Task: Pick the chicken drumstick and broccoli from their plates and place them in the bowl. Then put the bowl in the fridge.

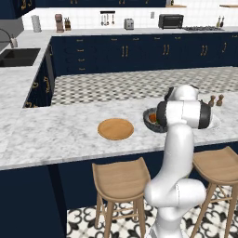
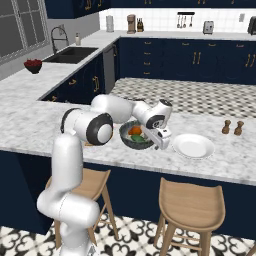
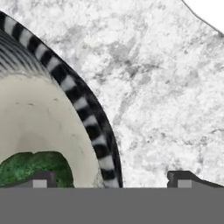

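The dark grey ribbed bowl stands on the marble island counter between the plates. The orange-brown drumstick and the green broccoli lie inside it. In the hand view the striped rim of the bowl curves between my fingertips, and the broccoli lies beside the inner one. My gripper is open and points down astride the bowl's right rim, one finger inside and one outside. The white plate lies bare to the right, and the wooden plate lies bare to the left. The fridge is out of view.
Two small wooden shakers stand behind the white plate. Wooden stools are tucked under the counter's near edge. Navy cabinets line the far wall. A sink and a red fruit bowl sit on the left counter.
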Available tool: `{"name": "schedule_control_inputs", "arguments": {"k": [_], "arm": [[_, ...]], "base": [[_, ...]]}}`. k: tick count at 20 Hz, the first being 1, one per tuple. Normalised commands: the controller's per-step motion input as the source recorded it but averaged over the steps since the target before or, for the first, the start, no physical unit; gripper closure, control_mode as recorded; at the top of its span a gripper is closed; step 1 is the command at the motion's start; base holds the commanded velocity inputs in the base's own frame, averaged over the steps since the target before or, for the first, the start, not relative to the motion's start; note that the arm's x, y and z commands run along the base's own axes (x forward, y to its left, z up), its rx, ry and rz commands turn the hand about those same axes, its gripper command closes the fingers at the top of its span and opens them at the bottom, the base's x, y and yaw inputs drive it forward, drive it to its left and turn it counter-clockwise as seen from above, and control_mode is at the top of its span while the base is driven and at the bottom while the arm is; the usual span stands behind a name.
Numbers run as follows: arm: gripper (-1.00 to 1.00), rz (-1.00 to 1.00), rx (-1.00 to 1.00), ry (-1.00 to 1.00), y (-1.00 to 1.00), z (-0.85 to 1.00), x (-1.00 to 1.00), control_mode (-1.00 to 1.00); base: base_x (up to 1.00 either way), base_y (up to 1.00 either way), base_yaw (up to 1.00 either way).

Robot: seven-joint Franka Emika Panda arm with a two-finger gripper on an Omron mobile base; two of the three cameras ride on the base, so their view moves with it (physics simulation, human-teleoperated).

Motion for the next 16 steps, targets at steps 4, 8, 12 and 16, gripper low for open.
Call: {"name": "schedule_control_inputs", "arguments": {"k": [4,8,12,16], "arm": [[1.00,0.00,0.00,0.05,0.15,-0.33,0.31,-1.00],[1.00,0.00,0.00,0.01,0.10,-0.13,0.18,-1.00],[1.00,0.00,0.00,0.00,0.00,-0.08,0.08,-1.00],[1.00,-0.01,0.00,0.00,0.00,0.00,-0.06,-1.00]], "base": [[0.00,0.00,0.00],[0.00,0.00,0.00],[0.00,0.00,0.00],[0.00,0.00,0.00]]}}
